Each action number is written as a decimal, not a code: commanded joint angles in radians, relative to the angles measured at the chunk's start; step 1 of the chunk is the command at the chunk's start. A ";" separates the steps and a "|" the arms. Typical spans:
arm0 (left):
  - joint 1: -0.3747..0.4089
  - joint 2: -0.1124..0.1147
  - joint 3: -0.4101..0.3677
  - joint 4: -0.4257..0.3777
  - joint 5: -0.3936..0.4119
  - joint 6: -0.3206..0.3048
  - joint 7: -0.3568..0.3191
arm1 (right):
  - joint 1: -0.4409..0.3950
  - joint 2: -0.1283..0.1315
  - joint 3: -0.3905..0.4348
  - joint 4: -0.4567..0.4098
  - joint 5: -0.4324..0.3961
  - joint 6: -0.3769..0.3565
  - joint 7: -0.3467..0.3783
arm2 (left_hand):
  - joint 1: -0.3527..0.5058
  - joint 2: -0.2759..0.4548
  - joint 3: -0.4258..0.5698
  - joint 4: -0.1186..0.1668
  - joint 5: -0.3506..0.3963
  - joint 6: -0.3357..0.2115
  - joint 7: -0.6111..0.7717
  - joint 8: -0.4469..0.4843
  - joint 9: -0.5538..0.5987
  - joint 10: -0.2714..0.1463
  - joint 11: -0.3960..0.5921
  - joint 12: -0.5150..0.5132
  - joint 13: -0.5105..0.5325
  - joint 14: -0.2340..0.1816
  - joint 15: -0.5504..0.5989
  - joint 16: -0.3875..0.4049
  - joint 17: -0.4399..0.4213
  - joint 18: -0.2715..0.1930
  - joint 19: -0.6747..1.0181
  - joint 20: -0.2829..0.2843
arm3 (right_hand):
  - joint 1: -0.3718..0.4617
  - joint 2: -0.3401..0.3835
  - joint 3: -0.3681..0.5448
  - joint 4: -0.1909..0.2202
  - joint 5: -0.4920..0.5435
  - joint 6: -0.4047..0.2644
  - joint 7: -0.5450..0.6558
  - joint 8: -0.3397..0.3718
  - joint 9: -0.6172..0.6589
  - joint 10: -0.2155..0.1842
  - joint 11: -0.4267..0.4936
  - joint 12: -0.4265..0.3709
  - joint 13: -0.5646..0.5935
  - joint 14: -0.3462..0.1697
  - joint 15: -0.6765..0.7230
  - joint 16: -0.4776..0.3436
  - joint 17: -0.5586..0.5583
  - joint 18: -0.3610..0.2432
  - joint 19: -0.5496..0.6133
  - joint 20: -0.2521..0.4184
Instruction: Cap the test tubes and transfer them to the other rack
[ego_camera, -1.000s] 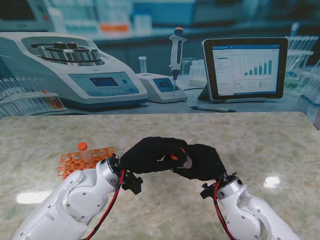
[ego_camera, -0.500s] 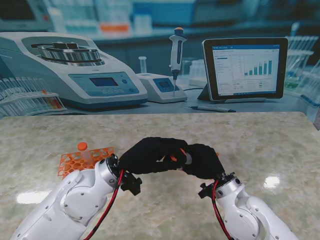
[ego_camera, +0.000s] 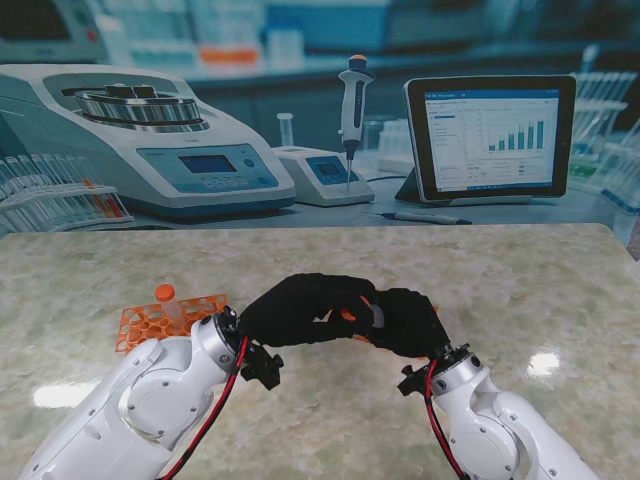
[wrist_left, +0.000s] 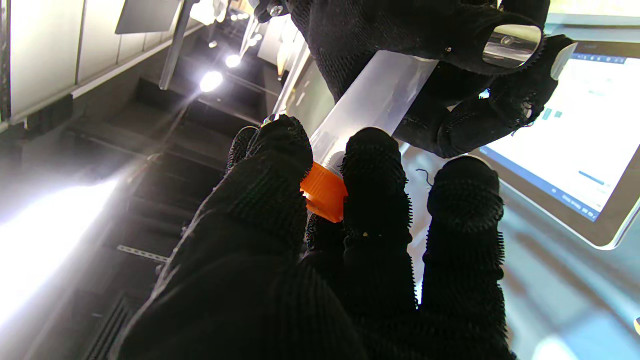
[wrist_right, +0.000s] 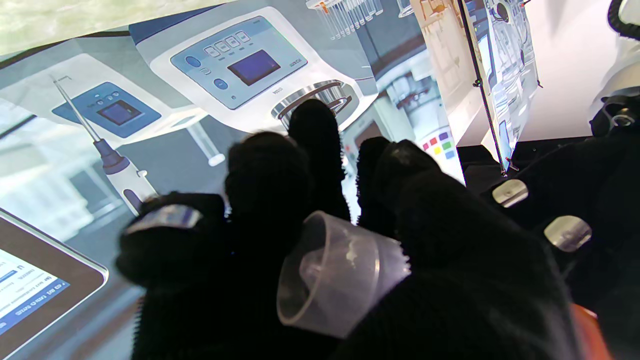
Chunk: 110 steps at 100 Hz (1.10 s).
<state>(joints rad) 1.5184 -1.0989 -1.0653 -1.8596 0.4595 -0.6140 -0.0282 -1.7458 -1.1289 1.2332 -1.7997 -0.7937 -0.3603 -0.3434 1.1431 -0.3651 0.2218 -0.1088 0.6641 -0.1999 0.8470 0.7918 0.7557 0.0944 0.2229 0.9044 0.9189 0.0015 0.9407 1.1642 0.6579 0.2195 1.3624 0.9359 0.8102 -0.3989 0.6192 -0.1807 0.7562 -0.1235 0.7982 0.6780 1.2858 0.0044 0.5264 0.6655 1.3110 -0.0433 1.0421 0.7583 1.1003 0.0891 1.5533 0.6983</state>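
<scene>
Both black-gloved hands meet above the middle of the table. My right hand (ego_camera: 405, 322) is wrapped around a clear test tube (wrist_left: 372, 102), whose flared base (wrist_right: 332, 272) sticks out toward the right wrist camera. My left hand (ego_camera: 300, 308) pinches an orange cap (wrist_left: 324, 191) at the tube's mouth, thumb and fingers around it. The cap (ego_camera: 347, 313) shows as a small orange spot between the hands. An orange rack (ego_camera: 165, 320) lies on the table to the left, with one orange-capped tube (ego_camera: 165, 297) standing in it. The other rack is hidden.
A backdrop with a printed centrifuge (ego_camera: 150, 140), pipette (ego_camera: 352, 115) and tablet (ego_camera: 490, 135) stands along the table's far edge. The marble table top (ego_camera: 520, 275) spreads to the right and beyond the hands.
The hands stay joined at the tube and cap. The right hand has shifted slightly left and nearer the left hand; the rack and its tube have not moved.
</scene>
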 joint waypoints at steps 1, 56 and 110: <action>-0.001 0.005 0.000 0.004 0.007 0.008 -0.008 | -0.004 -0.002 0.002 -0.009 -0.003 -0.006 0.001 | 0.148 0.155 0.151 0.093 0.034 0.064 -0.045 -0.061 0.118 -0.043 0.142 0.116 -0.058 -0.015 -0.064 0.002 -0.035 -0.023 -0.023 0.034 | 0.059 0.153 0.094 -0.015 0.040 -0.022 0.009 0.030 0.049 -0.011 0.006 0.009 0.014 -0.088 0.059 0.010 0.030 -0.048 0.068 0.024; -0.033 0.028 0.001 -0.003 0.017 0.055 -0.104 | -0.024 0.001 0.012 -0.033 -0.028 -0.057 -0.008 | 0.046 0.096 -0.090 0.140 -0.010 -0.028 -0.166 -0.198 -0.010 -0.047 0.017 -0.011 -0.191 0.007 -0.248 -0.099 -0.201 0.012 -0.192 -0.009 | 0.036 0.145 0.106 -0.025 0.058 -0.055 0.011 0.041 0.064 -0.017 -0.005 0.006 0.014 -0.105 0.085 0.014 0.036 -0.079 0.091 0.030; -0.057 0.033 0.020 0.018 0.072 0.041 -0.109 | -0.032 -0.003 0.009 -0.036 -0.043 -0.106 -0.046 | 0.126 0.112 0.115 0.138 0.040 -0.010 -0.146 -0.184 0.053 -0.135 0.019 -0.006 -0.118 -0.001 -0.318 0.023 -0.174 0.004 -0.201 -0.128 | 0.010 0.142 0.128 -0.036 0.067 -0.077 0.005 0.054 0.072 -0.029 -0.017 0.001 0.014 -0.120 0.098 0.019 0.040 -0.103 0.103 0.032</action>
<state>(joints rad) 1.4620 -1.0646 -1.0538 -1.8660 0.5202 -0.5803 -0.1299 -1.7719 -1.1241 1.2534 -1.8040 -0.8330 -0.4411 -0.3838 1.1418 -0.3321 0.1425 -0.0017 0.6535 -0.2628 0.6931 0.6033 0.7076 -0.0341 0.1753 0.9013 0.7707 -0.0163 0.6429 1.1658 0.4687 0.2319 1.1178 0.8440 0.8016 -0.3987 0.6577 -0.2047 0.7720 -0.1048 0.7825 0.7041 1.3075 -0.0225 0.5128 0.6655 1.3131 -0.0731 1.0699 0.7590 1.1102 0.0516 1.5849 0.7090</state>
